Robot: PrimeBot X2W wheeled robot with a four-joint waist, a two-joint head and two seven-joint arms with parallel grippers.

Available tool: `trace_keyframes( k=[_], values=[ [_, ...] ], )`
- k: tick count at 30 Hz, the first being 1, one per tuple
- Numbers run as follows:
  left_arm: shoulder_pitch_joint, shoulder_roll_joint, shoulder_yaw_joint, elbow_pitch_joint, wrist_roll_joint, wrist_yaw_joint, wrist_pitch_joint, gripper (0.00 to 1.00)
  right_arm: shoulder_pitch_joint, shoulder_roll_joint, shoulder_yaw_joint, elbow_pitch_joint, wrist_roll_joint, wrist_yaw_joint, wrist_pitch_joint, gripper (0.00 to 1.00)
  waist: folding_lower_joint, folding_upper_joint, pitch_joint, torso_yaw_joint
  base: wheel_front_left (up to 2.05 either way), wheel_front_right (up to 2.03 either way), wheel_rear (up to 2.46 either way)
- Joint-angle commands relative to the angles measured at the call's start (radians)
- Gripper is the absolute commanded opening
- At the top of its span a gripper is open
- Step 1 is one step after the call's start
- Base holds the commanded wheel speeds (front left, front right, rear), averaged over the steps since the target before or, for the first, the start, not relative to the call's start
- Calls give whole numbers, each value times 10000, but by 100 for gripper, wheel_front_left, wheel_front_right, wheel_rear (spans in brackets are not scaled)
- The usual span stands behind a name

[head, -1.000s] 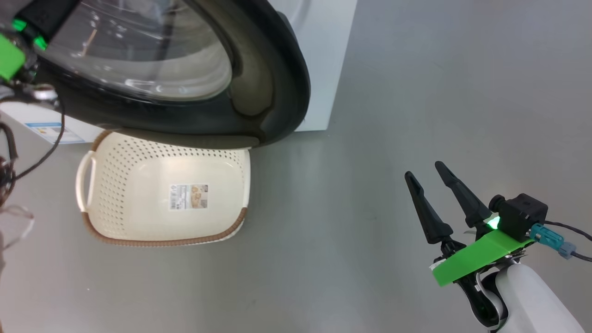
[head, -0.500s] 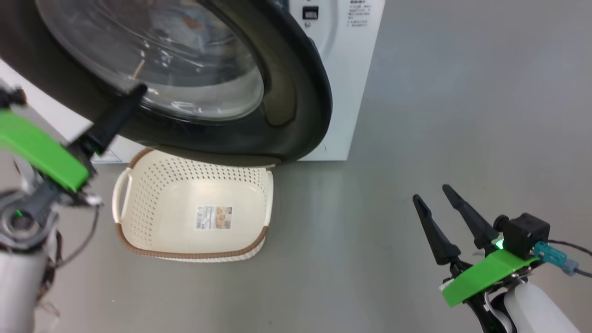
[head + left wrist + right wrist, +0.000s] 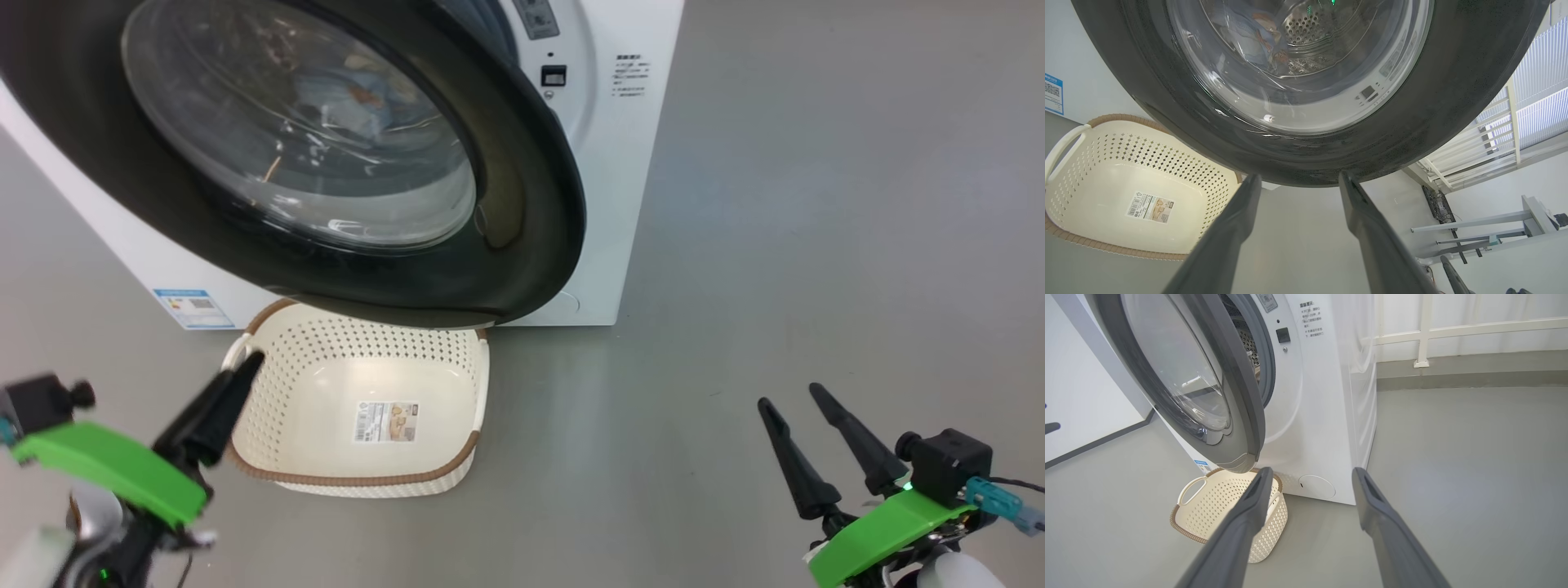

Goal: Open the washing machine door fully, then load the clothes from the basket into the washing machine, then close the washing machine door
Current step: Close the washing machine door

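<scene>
Hovering at eight o'clock, my left gripper (image 3: 237,380) has jaws spread, holding nothing, beside the basket (image 3: 343,384) at seven. Above it the washing machine door (image 3: 522,204) hangs ajar at eleven, the clothes (image 3: 359,90) visible through it. My right gripper (image 3: 790,398), four o'clock, gapes empty.

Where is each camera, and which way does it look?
Head view: up on the robot's head, looking forward and down at the washing machine door and the basket; the left gripper and right gripper show at the bottom corners.
Left wrist view: on the left wrist, looking along its own fingers, close at the door's glass, with the clothes behind it.
Right wrist view: on the right wrist, looking past its own fingers at the washing machine with the door ajar.
Shared: all three show the basket and door.
</scene>
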Motion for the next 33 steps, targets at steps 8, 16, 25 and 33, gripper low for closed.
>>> trace_keyframes(
  k=[8,16,25,33],
  values=[
    [1004,985,-710,-136,819,-100,-2611,100,381,-160,-194,-284,124,14,-48,100,0,-1,-55,-559,0,0,0],
    [1383,1217,-1150,470,943,-100,-4050,100,561,-147,-351,-286,135,14,-48,100,0,-1,-128,-867,0,0,0],
    [1564,841,-202,1248,2941,-100,-4417,100,690,-99,-613,-337,111,14,-48,100,0,-1,-126,-1034,0,0,0],
    [2432,-375,1732,1016,5881,-100,-4421,100,701,-87,-818,-404,97,14,-48,100,0,-1,-127,-1055,0,0,0]
  ],
)
